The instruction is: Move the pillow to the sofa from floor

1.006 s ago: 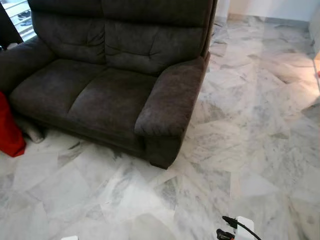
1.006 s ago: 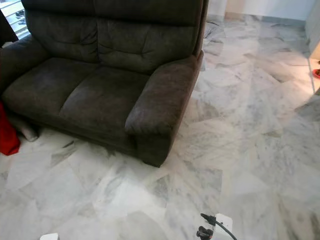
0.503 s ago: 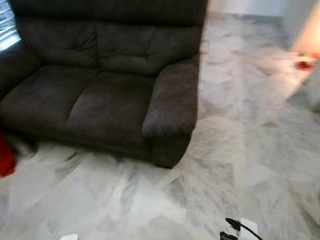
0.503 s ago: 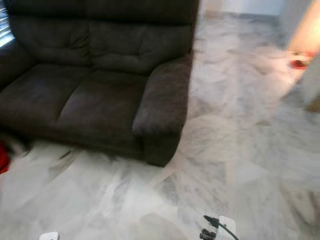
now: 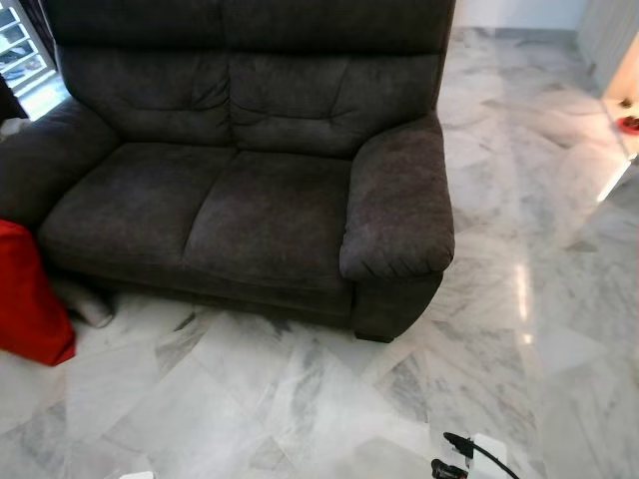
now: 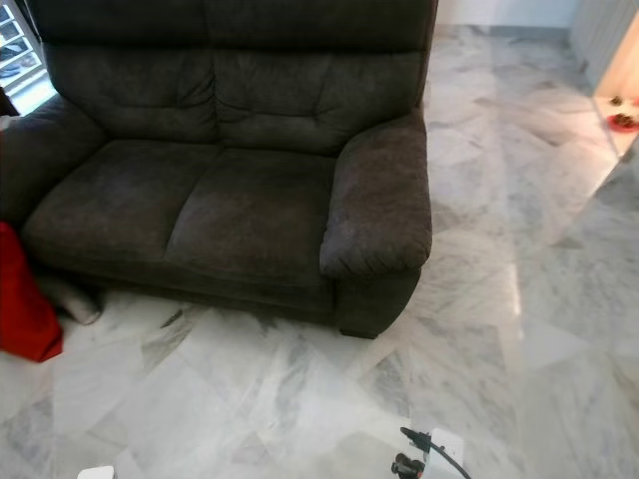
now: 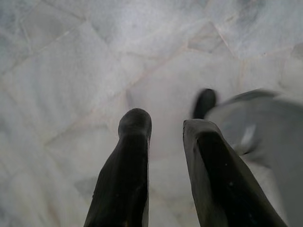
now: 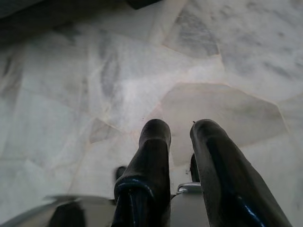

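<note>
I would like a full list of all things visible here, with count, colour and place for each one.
Dark grey fabric two-seat sofa: one, dark grey, ahead on the floor.
Red soft pillow: one, red, on the floor at the sofa's left front corner.
Pale rolled object: one, whitish, under the sofa's front edge beside the pillow; unclear what it is.
White-grey marble floor: one, all around.
Left claw: one, black, hanging above the floor, small gap between fingers.
Right claw: one, black, above the floor, small gap.
</note>
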Available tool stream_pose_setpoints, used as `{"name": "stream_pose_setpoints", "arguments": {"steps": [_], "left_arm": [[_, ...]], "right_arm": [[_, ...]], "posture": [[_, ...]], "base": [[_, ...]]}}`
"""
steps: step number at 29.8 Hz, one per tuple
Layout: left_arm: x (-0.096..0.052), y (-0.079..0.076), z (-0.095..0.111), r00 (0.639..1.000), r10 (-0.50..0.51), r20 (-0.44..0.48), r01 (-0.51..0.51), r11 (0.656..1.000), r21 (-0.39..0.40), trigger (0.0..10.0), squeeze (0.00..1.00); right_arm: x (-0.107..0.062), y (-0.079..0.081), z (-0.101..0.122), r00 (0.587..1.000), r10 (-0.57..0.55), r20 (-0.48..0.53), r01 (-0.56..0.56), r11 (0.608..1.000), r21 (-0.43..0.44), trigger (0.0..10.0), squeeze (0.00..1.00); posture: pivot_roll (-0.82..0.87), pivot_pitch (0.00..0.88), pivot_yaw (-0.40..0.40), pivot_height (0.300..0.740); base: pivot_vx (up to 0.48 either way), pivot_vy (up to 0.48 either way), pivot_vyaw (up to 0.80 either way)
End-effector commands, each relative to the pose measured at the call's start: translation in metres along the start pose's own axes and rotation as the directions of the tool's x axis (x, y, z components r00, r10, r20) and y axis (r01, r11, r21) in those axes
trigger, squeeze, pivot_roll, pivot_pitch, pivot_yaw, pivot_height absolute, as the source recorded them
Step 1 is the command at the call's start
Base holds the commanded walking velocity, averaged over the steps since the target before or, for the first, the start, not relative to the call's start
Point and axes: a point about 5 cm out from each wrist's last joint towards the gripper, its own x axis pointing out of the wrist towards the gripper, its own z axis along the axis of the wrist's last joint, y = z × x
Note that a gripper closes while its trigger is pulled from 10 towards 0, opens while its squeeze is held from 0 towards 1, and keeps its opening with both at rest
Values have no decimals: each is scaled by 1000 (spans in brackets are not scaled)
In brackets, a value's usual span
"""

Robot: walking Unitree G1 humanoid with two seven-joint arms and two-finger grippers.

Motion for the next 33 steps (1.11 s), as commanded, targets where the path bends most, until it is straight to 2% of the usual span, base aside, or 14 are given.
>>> {"name": "stream_pose_setpoints", "arguments": {"steps": [1,13,33], "left_arm": [[-3,10,-10,999,28,-34,-28,1000,-2,10000,0],[-3,3,-16,999,18,-47,-18,1000,-6,10000,0],[-3,3,-13,999,16,-36,-17,1000,-8,10000,0]], "right_arm": [[1,6,-7,1000,15,-25,-14,1000,4,10000,0],[-1,-2,-4,1000,12,-24,-13,1000,-11,10000,0],[-1,1,-4,1000,16,-24,-17,1000,-11,10000,0]], "posture": [[130,189,53,740],[141,200,23,740],[137,202,31,740]], "base": [[0,480,0],[0,480,0],[0,480,0]]}}
